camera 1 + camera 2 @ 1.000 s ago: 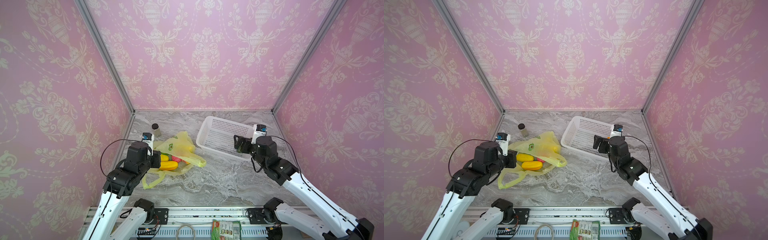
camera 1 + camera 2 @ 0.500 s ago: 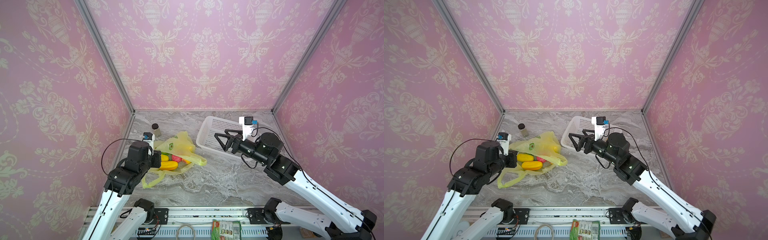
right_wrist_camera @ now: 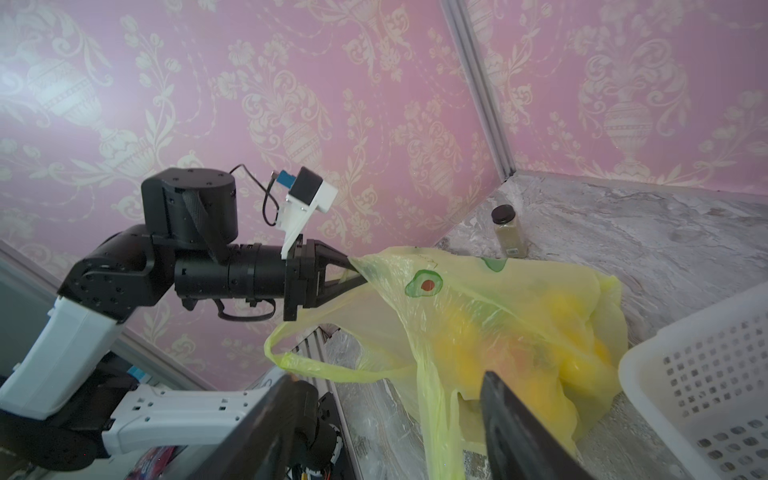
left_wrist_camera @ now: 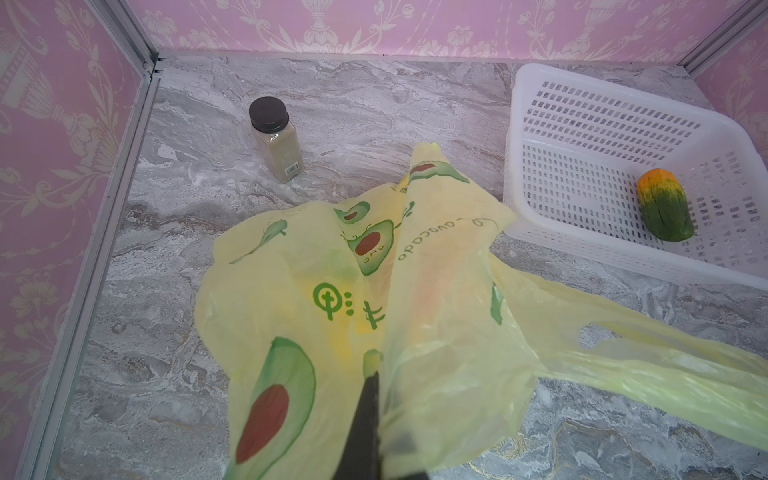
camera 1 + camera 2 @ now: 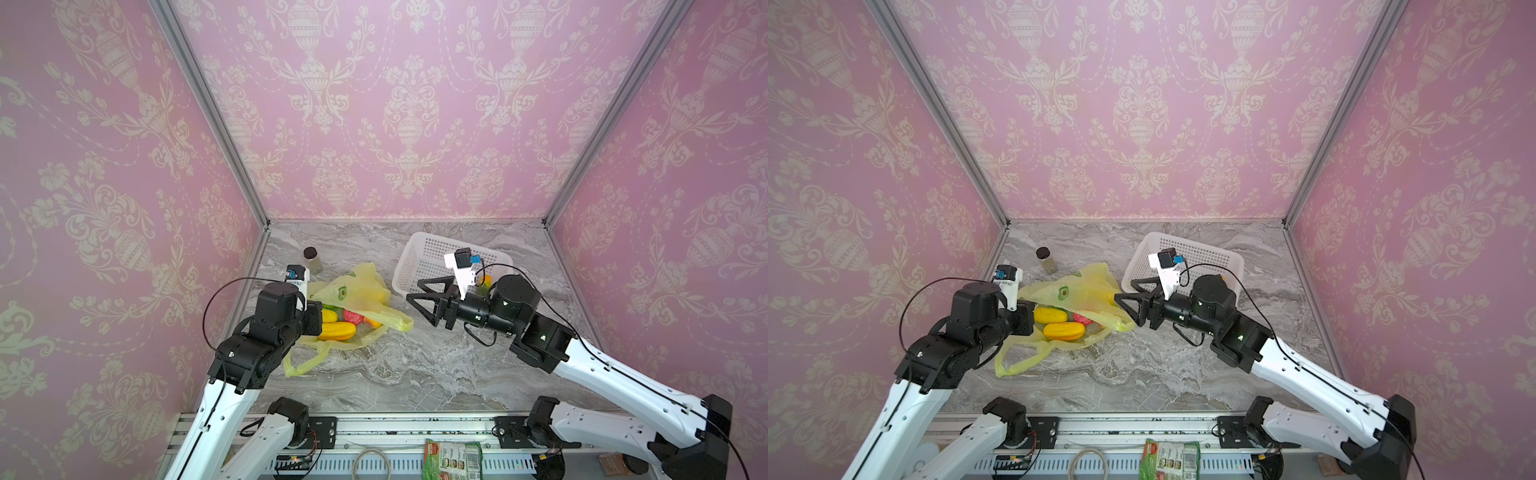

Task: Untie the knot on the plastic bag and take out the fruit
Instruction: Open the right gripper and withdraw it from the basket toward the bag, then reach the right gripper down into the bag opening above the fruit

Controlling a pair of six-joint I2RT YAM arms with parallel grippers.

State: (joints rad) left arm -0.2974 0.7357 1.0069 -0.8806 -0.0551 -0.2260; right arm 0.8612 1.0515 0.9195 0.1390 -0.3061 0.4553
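Left end effector [image 3: 355,269] is pressed together on a fold of the thin translucent yellow-green plastic bag [image 5: 359,289] printed with avocados, lifting that edge above the grey marble-patterned table [image 5: 415,370]. In both top views its tips are hidden behind the wrist. Right end effector [image 5: 413,289] is spread wide and grips nothing. It hovers at the bag's right side, between the bag and the white perforated plastic basket [image 5: 419,249]. In the right wrist view a strip of the bag hangs between its fingers [image 3: 511,424], but contact cannot be told.

The bag sits left of the table's middle with its mouth gaping and one handle loop [image 5: 301,365] lying loose on the table. Toy fruit [image 5: 1050,315] shows in the mouth, including a yellow oblong piece [image 5: 337,331] and a pink bumpy ball [image 5: 353,316]. One green-orange piece [image 4: 665,208] lies in the basket. A small dark-lidded jar [image 5: 311,259] stands behind the bag.
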